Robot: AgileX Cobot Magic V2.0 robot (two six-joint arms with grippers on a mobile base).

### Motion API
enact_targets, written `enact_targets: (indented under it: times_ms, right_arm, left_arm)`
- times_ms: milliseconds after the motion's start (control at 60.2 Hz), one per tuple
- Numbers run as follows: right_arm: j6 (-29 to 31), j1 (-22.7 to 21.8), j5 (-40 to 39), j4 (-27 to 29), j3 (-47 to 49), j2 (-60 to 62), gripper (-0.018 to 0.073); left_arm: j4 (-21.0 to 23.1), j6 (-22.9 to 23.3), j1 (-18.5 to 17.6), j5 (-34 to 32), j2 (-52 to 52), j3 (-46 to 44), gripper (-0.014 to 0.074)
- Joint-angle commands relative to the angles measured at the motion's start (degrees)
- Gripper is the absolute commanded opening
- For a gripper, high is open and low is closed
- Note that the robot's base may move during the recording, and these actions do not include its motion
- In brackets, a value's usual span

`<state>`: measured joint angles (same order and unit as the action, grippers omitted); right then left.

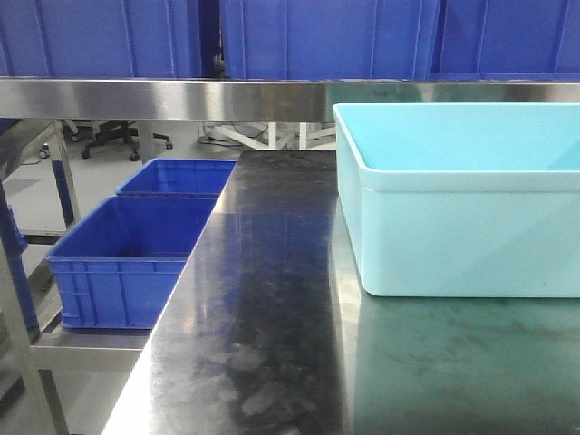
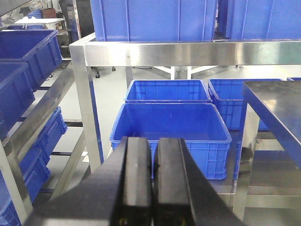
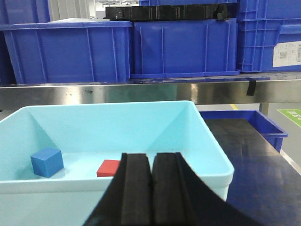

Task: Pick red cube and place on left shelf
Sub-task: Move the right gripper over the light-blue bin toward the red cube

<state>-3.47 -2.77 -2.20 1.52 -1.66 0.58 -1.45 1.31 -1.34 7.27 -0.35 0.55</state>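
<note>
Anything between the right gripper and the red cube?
Right wrist view: only the tub's near rim separates the right gripper from the red cube on the tub floor. Blue cube sits off left.

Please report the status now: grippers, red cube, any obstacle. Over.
Left gripper shut, empty. Right gripper shut, empty. Red cube in turquoise tub, untouched. Blue cube beside it, apart.

Smooth plastic tub (image 3: 117, 125), brushed steel table (image 1: 272, 299); red cube (image 3: 109, 167) possibly matt

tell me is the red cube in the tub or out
In: red cube lies on the tub floor, beside a blue cube.
</note>
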Motion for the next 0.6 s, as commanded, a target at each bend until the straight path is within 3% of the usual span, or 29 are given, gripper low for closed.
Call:
enact_targets:
  times_ms: [0,582]
  right_arm:
    - [0.57,-0.27,-5.16,-0.18,0.94,1.22,0.0053]
    - [0.57,-0.27,-5.16,-0.18,0.94,1.22,0.0053]
  left_arm:
    - [0.07,0.12,-0.04,-5.01,-0.82,1.32,0.0102]
    - [0.07,0.12,-0.04,-5.01,-0.82,1.32,0.0102]
